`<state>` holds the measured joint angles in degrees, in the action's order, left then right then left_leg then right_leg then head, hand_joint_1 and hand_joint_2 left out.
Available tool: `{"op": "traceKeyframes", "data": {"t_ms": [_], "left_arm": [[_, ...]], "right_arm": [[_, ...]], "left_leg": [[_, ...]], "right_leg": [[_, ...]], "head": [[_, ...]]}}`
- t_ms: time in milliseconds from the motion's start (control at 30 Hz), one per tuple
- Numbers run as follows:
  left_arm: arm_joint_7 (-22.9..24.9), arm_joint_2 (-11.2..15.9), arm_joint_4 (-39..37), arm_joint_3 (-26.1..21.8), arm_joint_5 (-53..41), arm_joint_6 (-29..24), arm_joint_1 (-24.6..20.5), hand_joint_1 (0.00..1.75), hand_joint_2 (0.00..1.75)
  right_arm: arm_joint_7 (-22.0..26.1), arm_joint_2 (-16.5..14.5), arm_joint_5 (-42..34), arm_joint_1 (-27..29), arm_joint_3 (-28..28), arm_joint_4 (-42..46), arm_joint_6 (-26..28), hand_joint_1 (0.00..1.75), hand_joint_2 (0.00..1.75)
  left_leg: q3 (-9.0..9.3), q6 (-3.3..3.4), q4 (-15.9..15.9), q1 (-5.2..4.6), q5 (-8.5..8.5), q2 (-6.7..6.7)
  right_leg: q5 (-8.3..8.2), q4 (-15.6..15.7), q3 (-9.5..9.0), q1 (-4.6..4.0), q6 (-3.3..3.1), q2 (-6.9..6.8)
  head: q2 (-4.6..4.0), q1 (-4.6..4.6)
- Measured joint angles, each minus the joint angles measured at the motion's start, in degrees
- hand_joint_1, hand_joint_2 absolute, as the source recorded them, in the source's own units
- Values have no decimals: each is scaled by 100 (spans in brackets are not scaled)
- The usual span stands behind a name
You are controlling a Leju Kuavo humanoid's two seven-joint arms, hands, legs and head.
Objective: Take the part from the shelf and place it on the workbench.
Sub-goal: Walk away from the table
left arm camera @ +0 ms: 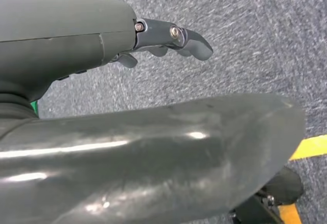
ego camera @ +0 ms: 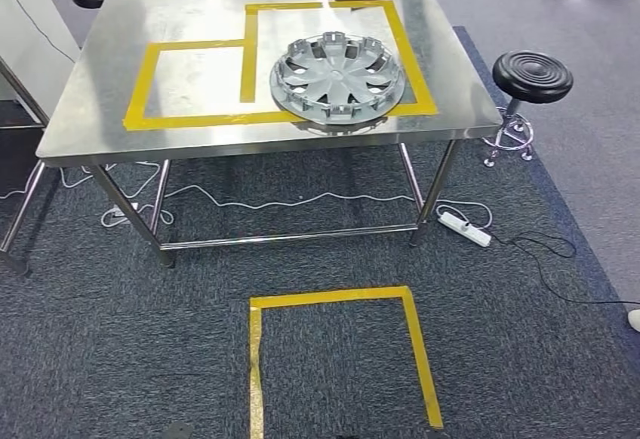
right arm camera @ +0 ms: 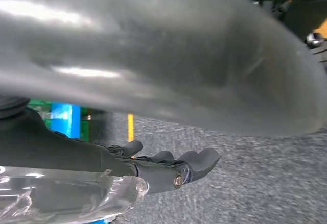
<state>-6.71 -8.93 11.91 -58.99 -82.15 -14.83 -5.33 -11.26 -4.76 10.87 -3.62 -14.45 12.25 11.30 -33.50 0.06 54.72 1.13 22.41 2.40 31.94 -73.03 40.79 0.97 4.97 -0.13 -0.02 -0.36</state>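
A silver wheel cover (ego camera: 337,79), the part, lies flat on a steel workbench (ego camera: 98,89), inside a yellow tape outline (ego camera: 249,59) and overlapping its near strip, well apart from both hands. The left hand (left arm camera: 115,45) holds nothing; its dark fingers (left arm camera: 185,40) reach out straight over grey carpet (left arm camera: 231,30). The right hand (right arm camera: 162,168) also holds nothing, fingers (right arm camera: 200,160) extended and slightly apart above the carpet.
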Motion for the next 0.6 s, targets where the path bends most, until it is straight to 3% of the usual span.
{"op": "traceKeyframes", "data": {"t_ms": [33, 100, 167, 200, 267, 300, 333, 400, 467, 500, 533, 567, 600], "left_arm": [[0, -1, 0, 0, 1, 5, -1, 0, 0], [0, 4, 2, 0, 1, 4, -11, 0, 0], [-2, 20, 6, 0, -4, -10, -20, 0, 0], [-3, 28, 8, 0, -9, -20, -22, 0, 0], [-5, 31, 8, 1, -27, -49, -17, 0, 0], [-5, 30, 7, 4, -42, -73, -11, 0, 0], [-6, 28, 7, 11, -56, -106, -10, 0, 0], [-22, 21, 7, 36, -78, -171, -31, 0, 0], [-45, 16, 7, 63, -83, -203, -58, 0, 0], [-52, 15, 7, 76, -82, -208, -60, 0, 0], [-57, 15, 7, 92, -83, -210, -57, 0, 0], [-62, 15, 7, 108, -86, -213, -53, 0, 0], [-66, 14, 7, 122, -96, -219, -54, 0, 0]], "right_arm": [[-6, -5, 3, 7, -16, -7, 0, 0, 0], [-15, -20, 15, 4, -48, -19, -1, 0, 0], [-27, -54, 53, 5, -62, -32, 4, 0, 0], [-31, -69, 78, 3, -64, -37, 9, 0, 0], [-24, -79, 133, 1, -65, -41, 20, 0, 0], [-13, -83, 159, -4, -65, -42, 22, 0, 0], [-2, -88, 184, -4, -65, -42, 24, 0, 0], [14, -95, 225, 5, -65, -43, 26, 0, 0], [17, -97, 252, 19, -65, -48, 26, 0, 0], [19, -97, 261, 23, -65, -51, 26, 0, 0], [20, -98, 265, 22, -65, -54, 26, 0, 0], [21, -101, 266, 17, -65, -56, 26, 0, 0], [21, -105, 266, 11, -65, -56, 26, 0, 0]], "left_leg": [[-22, -36, 14, 24, -14, 51], [-91, -139, 88, 74, -27, 177], [-166, -237, 180, 82, -21, 291], [-186, -266, 190, 76, -32, 331], [-208, -297, 178, 85, -73, 371], [-235, -306, 216, 82, -43, 297], [-308, -309, 362, 73, 61, 182], [-600, -293, 1005, 40, 459, -80], [-904, -267, 1732, 31, 791, -148], [-937, -247, 1874, 27, 818, -154], [-855, -222, 1796, 20, 742, -168], [-667, -193, 1517, 7, 594, -216], [-425, -162, 1139, -16, 437, -354]], "right_leg": [[-84, 188, -157, 24, 25, 13], [-311, 950, -675, 92, 103, 185], [-391, 1401, -975, 129, 48, 354], [-373, 1402, -978, 118, -22, 368], [-404, 1375, -957, 106, -174, 257], [-418, 1364, -945, 95, -226, 198], [-436, 1362, -931, 85, -272, 135], [-464, 1366, -897, 58, -328, -1], [-474, 1365, -863, 28, -345, -165], [-475, 1365, -855, 15, -347, -249], [-476, 1364, -851, 6, -348, -328], [-473, 1364, -855, 2, -344, -402], [-469, 1364, -866, -5, -335, -468]], "head": [[0, 0], [0, 9], [0, 30], [0, 25], [0, -12], [0, -27], [0, -46], [0, -80], [0, -92], [0, -93], [0, -92], [0, -93], [0, -94]]}}
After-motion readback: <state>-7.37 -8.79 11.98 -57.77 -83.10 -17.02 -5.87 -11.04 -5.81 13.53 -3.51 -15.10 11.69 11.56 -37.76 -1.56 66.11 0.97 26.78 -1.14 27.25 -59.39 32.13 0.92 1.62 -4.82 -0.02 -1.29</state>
